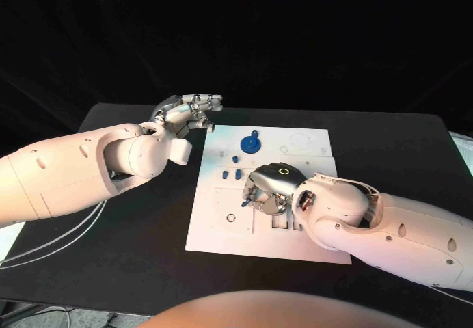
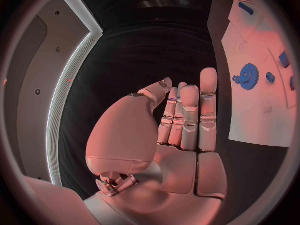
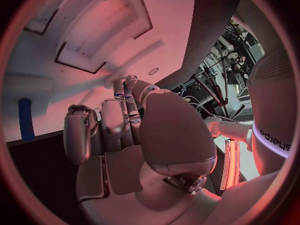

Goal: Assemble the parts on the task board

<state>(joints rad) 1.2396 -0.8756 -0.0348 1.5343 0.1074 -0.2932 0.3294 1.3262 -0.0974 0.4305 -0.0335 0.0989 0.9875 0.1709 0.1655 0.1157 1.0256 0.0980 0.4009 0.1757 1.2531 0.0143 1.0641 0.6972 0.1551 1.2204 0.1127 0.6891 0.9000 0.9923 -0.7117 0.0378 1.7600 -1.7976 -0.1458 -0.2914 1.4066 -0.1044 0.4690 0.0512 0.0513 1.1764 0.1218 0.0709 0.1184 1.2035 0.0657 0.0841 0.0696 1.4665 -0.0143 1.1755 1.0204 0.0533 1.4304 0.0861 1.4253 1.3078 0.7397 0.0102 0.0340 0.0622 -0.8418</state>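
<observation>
I see white board (image 1: 222, 205) mid-table, blue gear (image 1: 252, 144) and small pieces (image 1: 231, 175) loose: little assembled. Left hand (image 1: 184, 109) empty, fingers straight, beside board. Right hand (image 1: 268, 188) curled over it; contents unclear.

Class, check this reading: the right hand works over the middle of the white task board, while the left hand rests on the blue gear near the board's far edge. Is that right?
One detail is wrong. The left hand does not rest on the blue gear: the head view shows it off the task board, over the black table beside the board's far corner, holding nothing. The right hand is over the board's middle, as stated.
</observation>
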